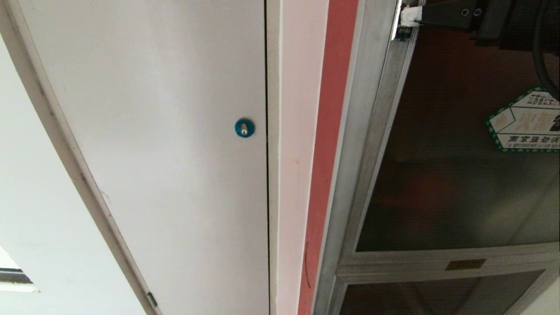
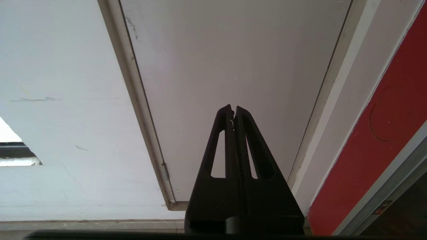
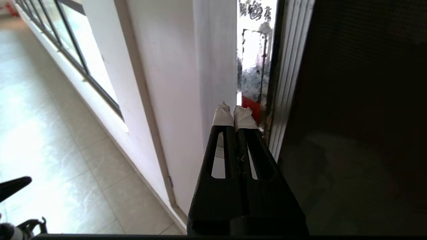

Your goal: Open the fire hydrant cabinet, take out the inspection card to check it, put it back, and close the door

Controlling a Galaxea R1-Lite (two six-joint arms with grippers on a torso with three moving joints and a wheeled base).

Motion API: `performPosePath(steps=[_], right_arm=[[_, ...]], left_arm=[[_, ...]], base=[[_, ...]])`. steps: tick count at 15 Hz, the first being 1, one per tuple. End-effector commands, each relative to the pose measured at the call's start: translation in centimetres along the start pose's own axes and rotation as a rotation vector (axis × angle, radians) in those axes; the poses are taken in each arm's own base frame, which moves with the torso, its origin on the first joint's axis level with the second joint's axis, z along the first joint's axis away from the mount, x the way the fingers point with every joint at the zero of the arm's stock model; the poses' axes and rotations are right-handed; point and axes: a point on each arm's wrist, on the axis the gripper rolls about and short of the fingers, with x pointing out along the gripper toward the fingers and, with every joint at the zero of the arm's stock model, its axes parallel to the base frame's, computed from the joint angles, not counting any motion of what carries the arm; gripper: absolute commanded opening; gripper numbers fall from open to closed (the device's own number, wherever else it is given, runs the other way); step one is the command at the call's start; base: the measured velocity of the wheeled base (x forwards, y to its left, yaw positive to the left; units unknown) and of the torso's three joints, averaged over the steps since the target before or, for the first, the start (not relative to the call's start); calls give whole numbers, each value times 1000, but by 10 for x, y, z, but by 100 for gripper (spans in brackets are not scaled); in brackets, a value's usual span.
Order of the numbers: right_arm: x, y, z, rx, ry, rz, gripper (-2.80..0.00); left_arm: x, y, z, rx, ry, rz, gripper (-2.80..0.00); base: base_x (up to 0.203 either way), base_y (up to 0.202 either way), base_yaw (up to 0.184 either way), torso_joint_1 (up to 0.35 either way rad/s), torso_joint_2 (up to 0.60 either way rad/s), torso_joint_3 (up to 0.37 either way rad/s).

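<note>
The fire hydrant cabinet's aluminium frame [image 1: 356, 153] stands right of a red strip. Its door [image 1: 437, 183] is dark frosted glass with a white, green-bordered hexagonal sticker [image 1: 525, 124]. My right gripper [image 1: 411, 15] is shut, its white-taped tips at the door's left edge near the top of the head view. In the right wrist view the gripper [image 3: 233, 113] points at a shiny metal latch plate on the door's frame [image 3: 288, 83], where something red [image 3: 252, 105] shows. The inspection card is out of view. My left gripper [image 2: 233, 108] is shut on nothing, parked facing the white closet.
A white closet door [image 1: 166, 153] with a blue round lock [image 1: 244, 127] fills the left. A smaller dark glass panel [image 1: 437, 297] sits below the cabinet door, with a brass plate [image 1: 466, 264] between them. Tiled floor [image 3: 50, 133] and windows [image 3: 83, 50] lie further left.
</note>
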Motion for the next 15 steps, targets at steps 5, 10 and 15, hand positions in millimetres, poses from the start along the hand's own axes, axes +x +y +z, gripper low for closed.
performPosePath(steps=[5,10,15], right_arm=[[12,-9,-4,-13,-24,-65,-280],[13,-11,-17,11,16,-87,-280],[5,-6,-16,9,12,-85,-280]], left_arm=[[0,0,0,-1,0,0,-280],[0,0,0,-1,0,0,-280],[0,0,0,-1,-1,0,-280]], base=[[0,0,0,0,0,0],[0,0,0,0,0,0],[0,0,0,0,0,0]])
